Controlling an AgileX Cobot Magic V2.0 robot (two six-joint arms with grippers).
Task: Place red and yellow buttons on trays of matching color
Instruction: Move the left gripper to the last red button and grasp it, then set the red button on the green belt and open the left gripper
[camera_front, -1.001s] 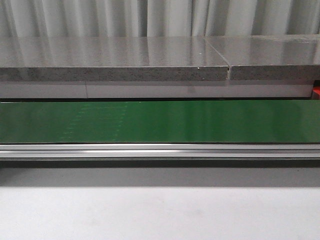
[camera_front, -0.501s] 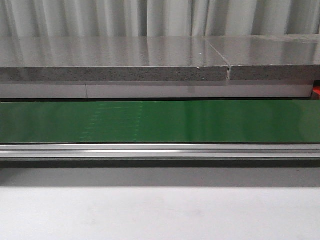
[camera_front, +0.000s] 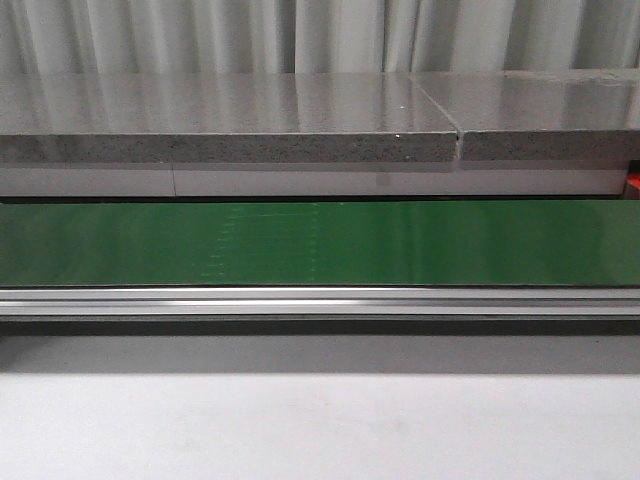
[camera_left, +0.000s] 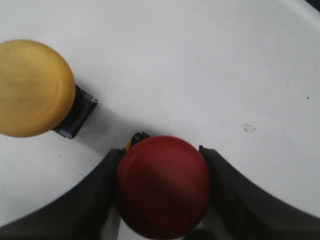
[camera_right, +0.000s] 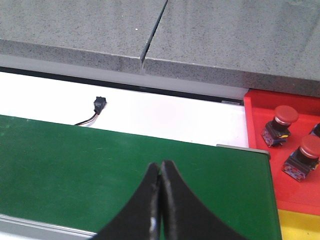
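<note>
In the left wrist view my left gripper (camera_left: 162, 152) is shut on a red button (camera_left: 163, 186), its black fingers pressed against both sides of the domed cap. A yellow button (camera_left: 33, 88) with a dark base lies close beside it on a white round surface (camera_left: 210, 60). In the right wrist view my right gripper (camera_right: 160, 167) is shut and empty above the green belt (camera_right: 75, 165). Beyond the belt's end sits the red tray (camera_right: 260, 150) holding two red buttons (camera_right: 281, 122) (camera_right: 305, 155). A strip of the yellow tray (camera_right: 299, 225) shows beside it. Neither gripper appears in the front view.
The green conveyor belt (camera_front: 320, 243) runs across the front view with a metal rail (camera_front: 320, 300) in front and a grey stone slab (camera_front: 230, 120) behind. A small black connector with wires (camera_right: 99, 105) lies on the white strip behind the belt.
A faint mark on the belt has drifted to the right in the front view. Nothing else differs there.
</note>
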